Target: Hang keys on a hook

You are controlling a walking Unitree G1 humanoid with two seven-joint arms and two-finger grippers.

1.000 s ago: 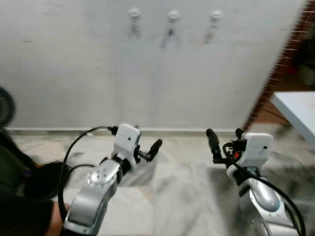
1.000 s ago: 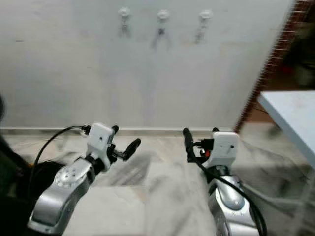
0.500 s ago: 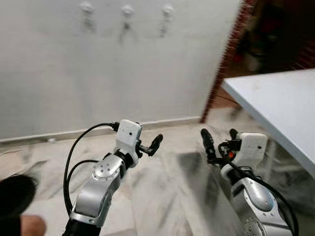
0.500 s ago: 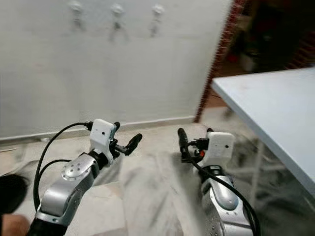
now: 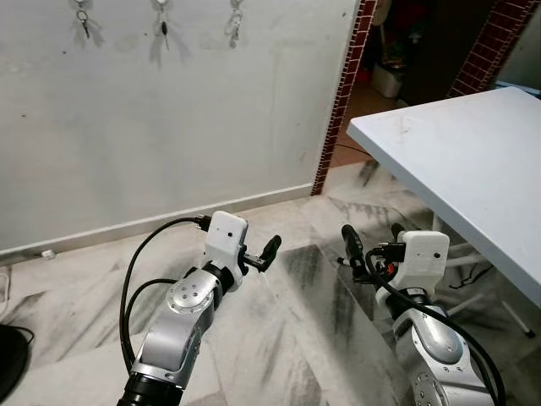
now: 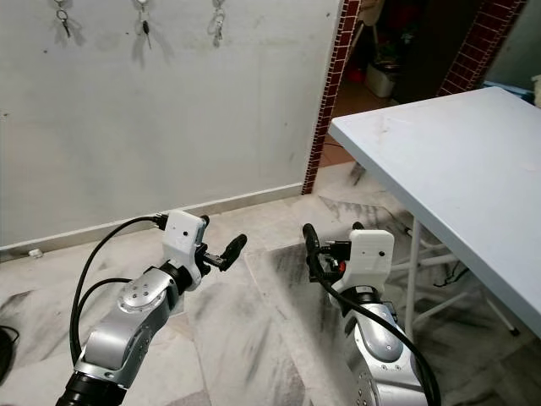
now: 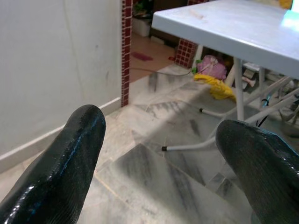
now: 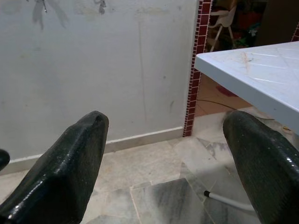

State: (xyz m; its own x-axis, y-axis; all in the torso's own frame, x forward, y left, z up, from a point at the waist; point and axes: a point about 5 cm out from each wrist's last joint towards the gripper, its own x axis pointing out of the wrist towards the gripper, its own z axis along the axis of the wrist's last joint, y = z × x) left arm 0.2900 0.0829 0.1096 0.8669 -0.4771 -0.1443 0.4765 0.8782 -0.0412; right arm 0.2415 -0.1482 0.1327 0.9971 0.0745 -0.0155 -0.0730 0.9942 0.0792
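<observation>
No readable writing anywhere. Your keys (image 5: 234,24) hang in small dark bunches on wall hooks (image 5: 159,5), up left. Left gripper (image 7: 163,154) and right gripper (image 8: 163,158) both gape, empty, over marble floor (image 5: 279,338).

The floor (image 5: 279,338) is polished grey-veined marble with a soft sheen. At twelve o'clock the wall (image 5: 169,118) is matt, scuffed white plaster; small metal keys (image 5: 234,24) hang on it. The pillar (image 5: 338,93) is smooth red tile. At three o'clock the table (image 5: 456,161) has a smooth, faintly scratched white plastic-looking top. The fingers (image 7: 60,172) are glossy, finely textured black rubber or plastic.
</observation>
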